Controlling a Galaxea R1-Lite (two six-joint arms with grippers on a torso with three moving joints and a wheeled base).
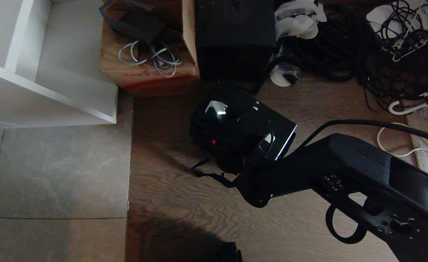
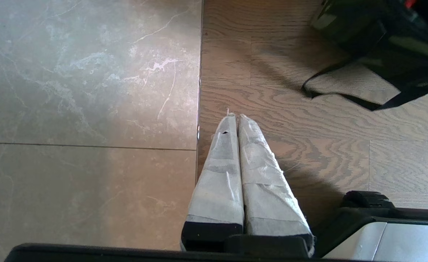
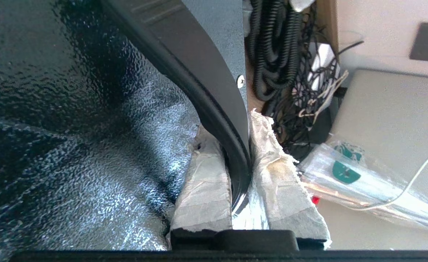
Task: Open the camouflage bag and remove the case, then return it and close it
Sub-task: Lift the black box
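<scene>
The black case (image 1: 272,125) lies tilted on the wood floor in the middle of the head view, its pale edge trim (image 1: 286,143) facing right. The dark camouflage bag (image 1: 214,145) bunches round the case's left part; how deep the case sits in it I cannot tell. The bag's black strap (image 1: 208,174) trails on the floor in front. My right gripper (image 3: 232,127) is shut on the case's black handle (image 3: 199,83), next to the case's textured black surface (image 3: 72,127). My left gripper (image 2: 235,117) is shut on nothing, low over the floor, short of the bag (image 2: 381,32) and strap (image 2: 344,96).
Behind the bag stand a brown cardboard box with a red stripe (image 1: 148,69) and a taller plain black box (image 1: 235,36). Tangled black cables (image 1: 344,47) fill the back right. A white shelf unit (image 1: 54,83) stands on the tiles at left.
</scene>
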